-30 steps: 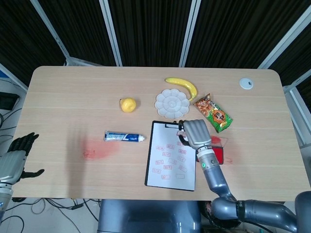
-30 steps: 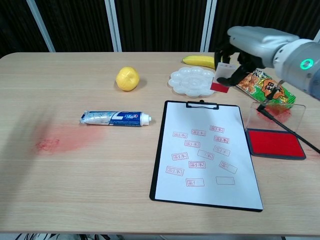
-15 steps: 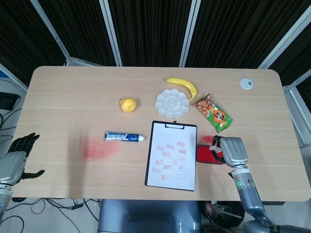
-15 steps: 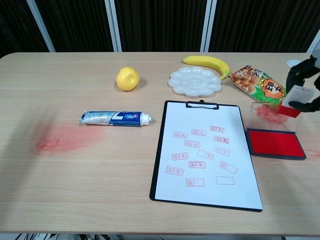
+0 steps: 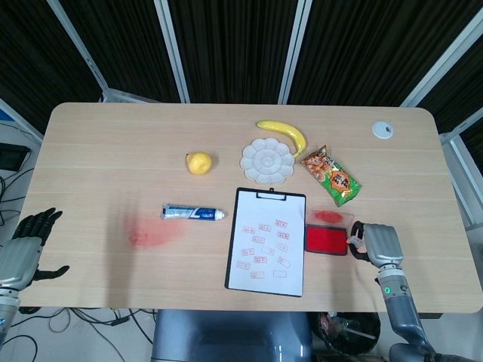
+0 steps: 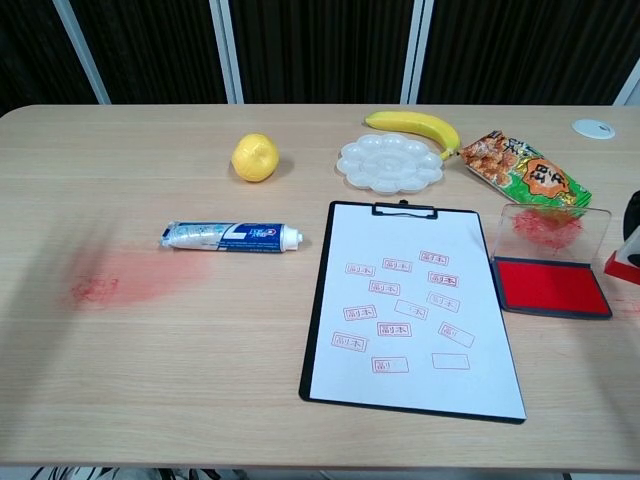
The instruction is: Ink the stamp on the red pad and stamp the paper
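The red ink pad lies open right of the clipboard, its clear lid standing up behind it. The white paper on the black clipboard carries several red stamp marks. My right hand is right of the pad near the table's front edge and holds the small red-and-white stamp, which shows only at the right border of the chest view, low by the tabletop. My left hand hangs open off the table's left front corner.
A toothpaste tube lies left of the clipboard, beside a red smear. Behind the clipboard are a lemon, a white palette, a banana and a snack bag. A white disc sits far right.
My right hand has carried the stamp from above the clipboard's top, rightward past the ink pad, down to the table's right front. The left hand has barely moved.
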### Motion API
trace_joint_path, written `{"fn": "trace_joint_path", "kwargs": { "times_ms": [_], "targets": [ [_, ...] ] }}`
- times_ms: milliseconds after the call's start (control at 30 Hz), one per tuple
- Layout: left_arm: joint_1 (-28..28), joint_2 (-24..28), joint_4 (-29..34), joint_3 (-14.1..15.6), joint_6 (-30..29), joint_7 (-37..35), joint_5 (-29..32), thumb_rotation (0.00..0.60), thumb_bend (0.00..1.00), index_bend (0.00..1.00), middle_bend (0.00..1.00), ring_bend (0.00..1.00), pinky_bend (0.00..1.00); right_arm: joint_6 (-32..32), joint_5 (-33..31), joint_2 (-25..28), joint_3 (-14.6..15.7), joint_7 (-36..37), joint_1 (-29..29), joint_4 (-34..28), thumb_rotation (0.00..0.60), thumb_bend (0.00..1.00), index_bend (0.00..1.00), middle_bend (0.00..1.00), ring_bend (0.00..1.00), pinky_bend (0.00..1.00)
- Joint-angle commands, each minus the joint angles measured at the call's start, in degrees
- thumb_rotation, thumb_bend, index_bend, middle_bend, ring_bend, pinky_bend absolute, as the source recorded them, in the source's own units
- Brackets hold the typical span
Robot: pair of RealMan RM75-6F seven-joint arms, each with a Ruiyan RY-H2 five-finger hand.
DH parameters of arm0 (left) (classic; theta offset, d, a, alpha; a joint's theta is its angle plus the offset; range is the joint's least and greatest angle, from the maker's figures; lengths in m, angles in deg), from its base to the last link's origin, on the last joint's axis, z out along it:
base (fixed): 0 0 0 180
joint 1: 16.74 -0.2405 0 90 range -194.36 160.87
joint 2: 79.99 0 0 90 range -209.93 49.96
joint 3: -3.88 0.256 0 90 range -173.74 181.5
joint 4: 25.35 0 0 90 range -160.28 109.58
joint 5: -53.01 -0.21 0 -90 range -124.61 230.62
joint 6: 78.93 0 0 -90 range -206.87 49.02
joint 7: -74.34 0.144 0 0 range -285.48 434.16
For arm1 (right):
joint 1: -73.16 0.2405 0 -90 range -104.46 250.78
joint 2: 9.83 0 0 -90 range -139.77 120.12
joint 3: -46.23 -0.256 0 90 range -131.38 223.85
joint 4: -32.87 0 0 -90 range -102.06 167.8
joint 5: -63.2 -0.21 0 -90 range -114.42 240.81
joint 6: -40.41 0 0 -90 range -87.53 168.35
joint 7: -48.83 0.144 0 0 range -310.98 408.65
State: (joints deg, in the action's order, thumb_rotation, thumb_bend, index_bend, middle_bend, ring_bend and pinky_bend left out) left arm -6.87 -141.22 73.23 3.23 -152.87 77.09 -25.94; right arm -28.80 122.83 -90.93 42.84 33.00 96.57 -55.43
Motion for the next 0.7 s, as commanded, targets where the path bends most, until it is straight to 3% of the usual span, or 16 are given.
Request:
{"fn": "trace_joint_path", "kwargs": {
  "times_ms": [33, 467, 700],
  "targets": [
    [-0.06, -0.3, 0.04, -0.15, -0.12, 0.59, 0.43, 0.6, 0.01, 0.0, 0.0, 0.0, 0.0, 1.6, -1.12, -0.79, -0.13, 0.46, -0.4, 1.85, 0.6, 0.64, 0.92, 0.74, 0.84, 0.81],
    [-0.35, -0.85, 0.5, -0.49, -0.56, 2.62, 1.78, 0.6, 0.01, 0.0, 0.0, 0.0, 0.0, 4.86, -4.22, -2.86, -1.38, -0.44, -0.75, 6.34, 0.6, 0.63, 0.92, 0.74, 0.84, 0.81],
    [-0.46, -0.87, 0.51, -0.35, -0.74, 3.01, 1.5, 0.6, 0.01, 0.0, 0.0, 0.0, 0.0, 5.44, -5.17, -3.68, -2.06, -0.78, -1.09, 7.04, 0.6, 0.58, 0.91, 0.71, 0.82, 0.81]
  ]
}}
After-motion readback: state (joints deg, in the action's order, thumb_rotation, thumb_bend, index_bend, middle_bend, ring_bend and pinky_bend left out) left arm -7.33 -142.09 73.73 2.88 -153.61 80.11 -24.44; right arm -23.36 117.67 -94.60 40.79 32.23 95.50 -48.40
